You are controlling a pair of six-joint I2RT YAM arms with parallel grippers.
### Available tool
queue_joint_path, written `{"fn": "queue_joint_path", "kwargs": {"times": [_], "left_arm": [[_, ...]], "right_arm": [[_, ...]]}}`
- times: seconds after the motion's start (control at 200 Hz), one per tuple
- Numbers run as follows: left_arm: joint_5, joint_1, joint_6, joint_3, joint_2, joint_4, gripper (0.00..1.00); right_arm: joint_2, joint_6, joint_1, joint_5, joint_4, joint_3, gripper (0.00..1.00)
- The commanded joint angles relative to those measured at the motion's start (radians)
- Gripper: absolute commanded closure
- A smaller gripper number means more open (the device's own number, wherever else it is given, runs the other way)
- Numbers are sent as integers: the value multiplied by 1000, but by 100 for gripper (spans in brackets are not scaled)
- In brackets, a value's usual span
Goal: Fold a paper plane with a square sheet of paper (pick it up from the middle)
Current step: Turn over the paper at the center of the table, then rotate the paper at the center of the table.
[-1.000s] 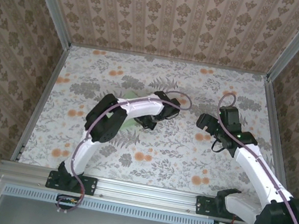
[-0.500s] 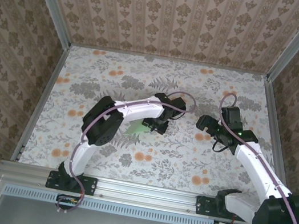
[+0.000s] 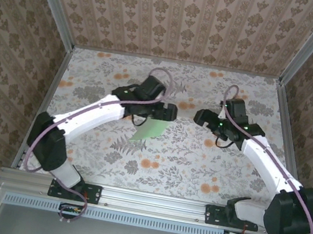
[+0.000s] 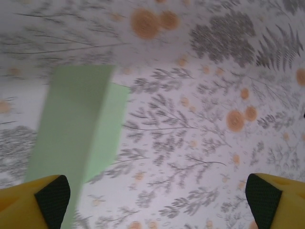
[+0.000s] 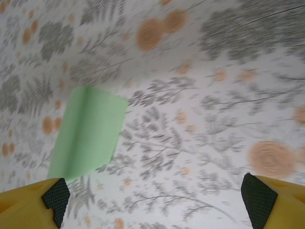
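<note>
Compared with a second earlier, the left arm is seen stretched out from the lower left of the top view instead of bent over the centre, and the left gripper (image 3: 163, 111) has been carried up towards the middle of the frame. The sheet of paper (image 3: 149, 129), mostly covered by that arm before, is now exposed just below the gripper as a pale green folded strip on the floral surface (image 3: 197, 160). The right gripper (image 3: 200, 116) has been shifted slightly up and to the left, and faces the left one across a small gap. In the left wrist view, two overlapping layers of the paper are shown at the left of the frame, a detail lost from above. The yellow fingers (image 4: 50, 195) are set wide apart at the bottom corners, with nothing clamped between them. In the right wrist view the strip is seen at left centre with a lengthwise crease, and the right fingers (image 5: 57, 195) are likewise spread wide on nothing. The lower end of the paper is cut off behind the left finger, both wrist views are blurred, and whether the strip lies quite flat cannot be told.
</note>
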Motion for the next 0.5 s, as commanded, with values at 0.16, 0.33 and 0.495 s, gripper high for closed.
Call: {"fn": "queue_joint_path", "kwargs": {"times": [0.16,0.33,0.495], "left_arm": [[80,283,-32,-292,-203,69,0],[102,468,-47,-430,-290,40,0],[163,622,-3,-526,-333,-10,0]], "right_arm": [[265,58,294,3,61,269,13],[479,90,432,68,2,494,20],[677,108,524,115,-74,669,22]]}}
